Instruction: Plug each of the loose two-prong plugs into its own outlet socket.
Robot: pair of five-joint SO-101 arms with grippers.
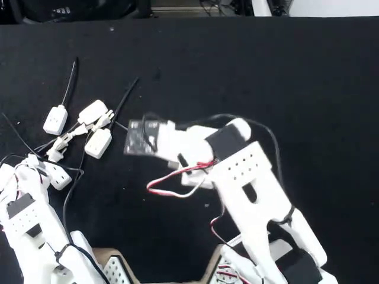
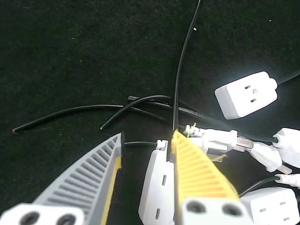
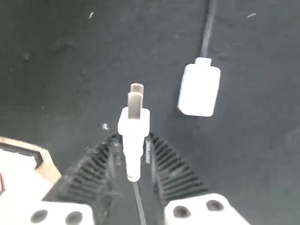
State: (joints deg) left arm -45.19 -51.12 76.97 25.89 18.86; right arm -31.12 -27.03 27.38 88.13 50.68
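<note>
Right gripper (image 3: 132,140) is clenched on a white plastic two-prong plug (image 3: 133,123), near a white rectangular socket block (image 3: 199,90). Left gripper (image 2: 147,136), lower left in the high view, sits partly open over another white socket (image 2: 158,187).

Your black table (image 1: 308,77) spreads across the whole workspace. Beyond its far edge, dark gear and cables (image 1: 65,10) sit beside a white panel (image 1: 331,7). A tan board (image 1: 108,255) lies at the near edge.

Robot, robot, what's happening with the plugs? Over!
Right hand shut on plug, prongs out. Left hand partly open by a socket. Cords tangled near it.
</note>
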